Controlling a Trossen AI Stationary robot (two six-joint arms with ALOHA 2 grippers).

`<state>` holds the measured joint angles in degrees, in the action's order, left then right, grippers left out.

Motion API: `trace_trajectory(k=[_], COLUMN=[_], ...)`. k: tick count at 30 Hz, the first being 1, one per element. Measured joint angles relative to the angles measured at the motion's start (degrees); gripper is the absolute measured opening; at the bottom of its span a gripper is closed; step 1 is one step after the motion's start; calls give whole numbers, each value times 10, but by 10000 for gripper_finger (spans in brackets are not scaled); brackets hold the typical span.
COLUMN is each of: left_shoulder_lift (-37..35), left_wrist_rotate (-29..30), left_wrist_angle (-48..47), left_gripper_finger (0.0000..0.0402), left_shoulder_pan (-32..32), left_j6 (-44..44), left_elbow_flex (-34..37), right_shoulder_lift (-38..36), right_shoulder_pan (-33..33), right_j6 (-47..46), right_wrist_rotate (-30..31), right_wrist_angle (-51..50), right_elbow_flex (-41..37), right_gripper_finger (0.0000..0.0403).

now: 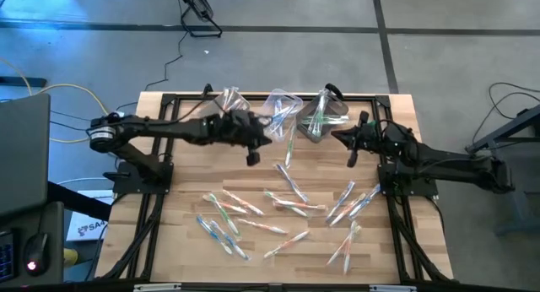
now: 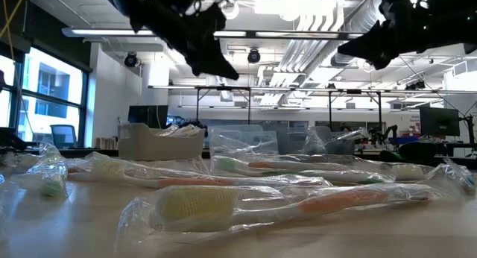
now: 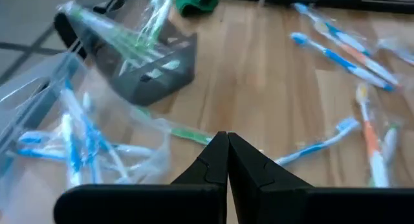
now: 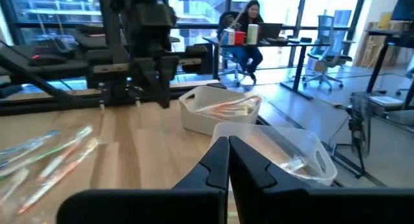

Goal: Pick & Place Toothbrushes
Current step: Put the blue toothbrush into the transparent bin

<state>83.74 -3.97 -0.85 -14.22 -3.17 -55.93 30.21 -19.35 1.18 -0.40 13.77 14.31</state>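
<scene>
Looking down on my wooden worktop (image 1: 169, 233), I see loose wrapped toothbrushes (image 1: 291, 209) scattered across its near half. Farther back, my left claw (image 1: 253, 158) and right claw (image 1: 352, 159) hang above the boards, each with fingers pressed fully together and holding nothing. Beyond them, along the far edge, three plastic bins (image 1: 283, 106) stand in a row, already holding some toothbrushes.
</scene>
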Motion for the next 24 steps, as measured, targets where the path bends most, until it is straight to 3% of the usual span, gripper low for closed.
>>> trace_trajectory(k=[5, 14, 19, 24], left_shoulder_lift=[16, 83, 82, 82], left_wrist_rotate=[12, 82, 84, 33], left_wrist_angle=[38, 122, 122, 107], left_gripper_finger=[0, 0, 0, 0], left_shoulder_pan=[-16, 45, 53, 52], left_j6=[-21, -25, -20, -20], left_elbow_flex=[-1, 0, 0, 0], right_shoulder_lift=[20, 18, -6, -41], right_shoulder_pan=[-29, -110, -141, -145], right_j6=[30, 31, 0, -15], right_wrist_rotate=[-48, -126, -180, -178], right_wrist_angle=[16, 11, -9, -39], right_elbow_flex=[0, 0, 0, 0], right_gripper_finger=[2, 2, 2, 2])
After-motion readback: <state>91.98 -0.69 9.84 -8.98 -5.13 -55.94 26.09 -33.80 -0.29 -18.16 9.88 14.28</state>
